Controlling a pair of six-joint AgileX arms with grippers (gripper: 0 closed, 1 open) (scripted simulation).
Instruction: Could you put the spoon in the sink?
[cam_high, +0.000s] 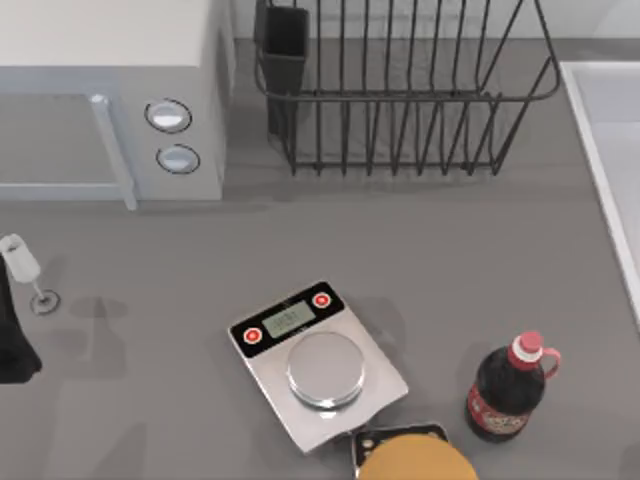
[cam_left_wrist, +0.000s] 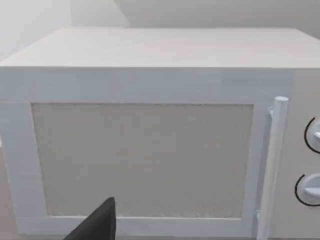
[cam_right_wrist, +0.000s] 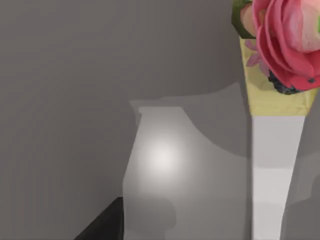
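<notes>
the orange-topped object (cam_high: 417, 458) sits nearest, no spoon is visible for the sink (cam_high: 612, 150), so locating it comes first; hand states cannot be told.

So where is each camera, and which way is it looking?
Top view: sits above the table looking down at the counter, microwave, dish rack, scale, cola bottle and the sink; the left arm shows at the left edge.
Left wrist view: rides my left arm, facing the microwave door; a dark finger shows.
Right wrist view: rides my right arm, facing a grey surface and a pink flower; a dark finger shows.
Shared: top and left wrist views both show the microwave.
</notes>
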